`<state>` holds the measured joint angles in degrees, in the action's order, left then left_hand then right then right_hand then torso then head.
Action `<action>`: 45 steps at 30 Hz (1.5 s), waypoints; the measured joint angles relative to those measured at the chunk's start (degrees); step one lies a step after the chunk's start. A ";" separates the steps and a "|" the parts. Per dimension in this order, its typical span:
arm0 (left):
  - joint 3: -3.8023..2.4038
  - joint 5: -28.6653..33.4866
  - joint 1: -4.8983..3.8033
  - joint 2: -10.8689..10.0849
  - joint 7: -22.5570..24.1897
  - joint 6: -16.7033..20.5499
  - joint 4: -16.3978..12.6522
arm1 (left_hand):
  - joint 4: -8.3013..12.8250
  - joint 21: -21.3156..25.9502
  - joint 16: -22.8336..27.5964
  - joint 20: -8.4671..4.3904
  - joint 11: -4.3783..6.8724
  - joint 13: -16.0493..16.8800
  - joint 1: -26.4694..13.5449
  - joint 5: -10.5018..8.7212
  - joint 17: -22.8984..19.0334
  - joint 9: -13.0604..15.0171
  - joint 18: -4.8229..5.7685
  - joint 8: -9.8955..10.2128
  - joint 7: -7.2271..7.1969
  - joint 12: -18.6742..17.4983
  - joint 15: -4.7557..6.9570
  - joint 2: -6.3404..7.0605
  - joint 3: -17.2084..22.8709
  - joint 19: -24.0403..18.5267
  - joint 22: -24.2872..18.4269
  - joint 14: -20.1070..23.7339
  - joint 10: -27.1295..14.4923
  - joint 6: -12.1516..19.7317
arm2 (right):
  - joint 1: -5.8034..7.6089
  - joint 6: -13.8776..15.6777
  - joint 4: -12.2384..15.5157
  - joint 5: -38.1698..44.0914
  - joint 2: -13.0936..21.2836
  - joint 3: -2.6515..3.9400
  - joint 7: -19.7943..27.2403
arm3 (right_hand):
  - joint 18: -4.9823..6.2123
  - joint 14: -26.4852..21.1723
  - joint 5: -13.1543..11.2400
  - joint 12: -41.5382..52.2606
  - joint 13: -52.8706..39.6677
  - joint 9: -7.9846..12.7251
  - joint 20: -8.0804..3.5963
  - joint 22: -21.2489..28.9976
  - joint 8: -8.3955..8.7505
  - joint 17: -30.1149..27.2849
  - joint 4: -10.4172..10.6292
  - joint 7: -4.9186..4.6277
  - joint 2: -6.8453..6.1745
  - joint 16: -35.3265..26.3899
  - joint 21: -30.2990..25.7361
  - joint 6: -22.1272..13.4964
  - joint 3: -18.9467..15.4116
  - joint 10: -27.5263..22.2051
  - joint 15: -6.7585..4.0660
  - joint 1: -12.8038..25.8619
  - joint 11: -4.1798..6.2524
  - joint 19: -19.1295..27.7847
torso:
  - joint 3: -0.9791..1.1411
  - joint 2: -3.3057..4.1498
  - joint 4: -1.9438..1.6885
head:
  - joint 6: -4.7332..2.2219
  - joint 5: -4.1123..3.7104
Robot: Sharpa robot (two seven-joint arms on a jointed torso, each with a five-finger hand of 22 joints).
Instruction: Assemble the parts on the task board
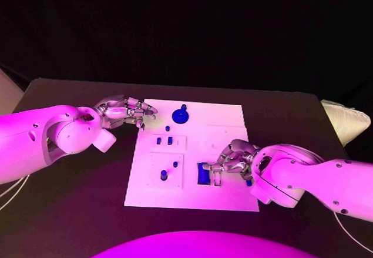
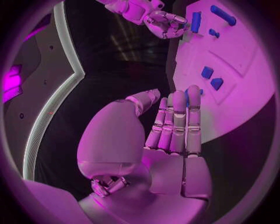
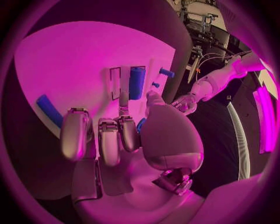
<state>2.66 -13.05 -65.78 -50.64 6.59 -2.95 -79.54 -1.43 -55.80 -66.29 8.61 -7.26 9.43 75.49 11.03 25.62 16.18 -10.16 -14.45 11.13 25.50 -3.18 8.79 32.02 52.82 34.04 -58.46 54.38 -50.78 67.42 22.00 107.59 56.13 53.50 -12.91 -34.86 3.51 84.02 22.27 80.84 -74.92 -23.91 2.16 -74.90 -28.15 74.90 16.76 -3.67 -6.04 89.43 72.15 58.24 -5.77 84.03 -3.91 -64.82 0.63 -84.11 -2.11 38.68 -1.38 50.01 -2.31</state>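
Note:
The white task board [image 1: 225,116] lies in the middle of the black table. A round blue part [image 1: 181,115] sits near its far edge, small blue pegs [image 1: 164,140] stand left of centre, and a blue oval part [image 1: 163,175] lies lower left. My right hand [image 1: 231,161] hovers over the board with curled fingers, right beside an upright blue block [image 1: 203,173] [image 3: 137,82]. A speck of blue [image 3: 142,123] shows between its thumb and a finger; I cannot tell whether it is held. My left hand [image 1: 124,112] [image 2: 169,126] hovers at the board's far left corner, fingers straight, holding nothing.
Another blue piece [image 1: 248,181] peeks out under my right wrist. A pale object [image 1: 346,122] sits at the table's right edge. Bare black table [image 1: 71,210] stretches left of the board.

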 measured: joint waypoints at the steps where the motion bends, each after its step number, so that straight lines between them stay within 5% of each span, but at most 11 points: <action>1: 0.01 0.00 0.01 0.00 0.15 0.09 -0.01 | 0.00 0.00 0.00 0.00 0.00 0.00 0.00 0.00 0.00 0.00 0.00 0.00 0.00 0.00 0.00 0.00 0.00 0.00 0.00 0.00 0.00 0.00 | 0.06 0.58 0.47 -0.28 0.81 -0.01 1.10 | 0.00 0.00 0.50 0.17 0.00 0.06 0.00 0.00 0.35 0.00 -0.02 -0.23 0.08 0.00 0.00 -1.00 0.02 0.00 0.00 -1.54 0.00 0.00 | -0.01 -0.02 0.00 | 0.00 -0.03; 10: 0.01 0.82 0.13 -0.07 2.99 1.44 -0.14 | -0.11 0.00 0.00 0.00 0.00 0.00 0.00 0.00 0.00 0.00 0.00 -0.22 0.00 0.31 0.00 0.00 -0.11 0.00 0.01 0.00 0.00 0.00 | 1.14 4.49 2.70 -6.94 6.59 0.07 12.32 | 0.00 0.00 2.15 2.30 0.01 0.96 0.22 -0.04 2.57 0.00 -0.40 -1.52 0.07 0.00 -0.21 -3.07 2.00 -0.03 0.43 -9.53 -1.02 0.22 | 0.03 -0.13 0.05 | 0.00 -0.51; 18: -0.01 2.33 0.34 -0.42 6.53 2.21 -0.77 | -0.17 0.00 0.00 0.00 0.00 0.02 0.00 0.00 0.01 0.01 0.00 -0.30 0.00 0.51 0.00 0.00 -0.17 0.00 -0.05 0.00 0.00 0.00 | 1.40 3.86 2.88 -9.25 12.95 0.06 18.59 | 0.00 0.00 -0.98 2.68 -0.01 1.62 0.43 -0.04 3.62 0.00 -0.41 -1.27 -0.30 0.00 1.57 -2.39 4.21 -0.03 0.43 -14.06 -1.02 0.01 | 0.04 -0.18 0.03 | 0.00 -1.09; 29: -0.01 3.27 0.71 -0.68 8.78 2.85 -1.25 | -0.17 0.00 0.00 0.00 0.00 0.05 0.00 0.00 0.01 0.01 0.00 -0.30 0.00 0.51 0.00 0.00 -0.17 0.00 -0.04 0.00 0.00 0.00 | 1.16 -0.95 2.36 0.31 17.38 -0.02 16.57 | -0.01 0.01 -1.53 2.67 0.01 1.94 0.43 -0.03 4.11 0.05 -0.40 -1.15 -1.01 0.00 2.89 -1.23 4.54 -0.04 0.43 -13.82 -1.02 0.01 | 0.02 -0.14 0.06 | 0.00 -2.18; 45: 0.00 3.53 0.91 -0.82 9.47 3.21 -1.41 | -0.17 0.00 0.00 0.00 0.00 0.05 0.00 0.00 0.01 0.01 0.00 -0.30 0.00 0.51 0.00 0.00 -0.17 0.00 -0.04 0.00 0.00 0.00 | -1.41 -2.82 1.57 11.65 17.12 -0.06 8.25 | 0.00 0.00 -2.22 2.66 0.01 2.06 0.43 -0.02 4.33 0.04 0.00 -0.79 -2.11 0.00 3.37 0.16 3.64 -0.04 0.43 -9.18 -1.01 0.01 | -0.04 0.02 -0.01 | 0.00 -3.30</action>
<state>2.67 -9.52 -64.87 -51.46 16.06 0.26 -80.96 -1.60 -55.81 -66.29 8.61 -7.26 9.47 75.49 11.03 25.63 16.19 -10.16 -14.74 11.12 26.01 -3.18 8.79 31.86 52.82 34.00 -58.46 54.38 -50.78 66.01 19.18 109.16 67.78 70.62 -12.97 -26.62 3.51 84.02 20.06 83.50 -74.91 -21.84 2.59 -74.92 -23.82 74.94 16.76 -4.46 -8.15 89.43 75.53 58.40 -2.13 84.00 -3.48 -74.00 -0.38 -84.10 -2.15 38.70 -1.38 50.01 -5.61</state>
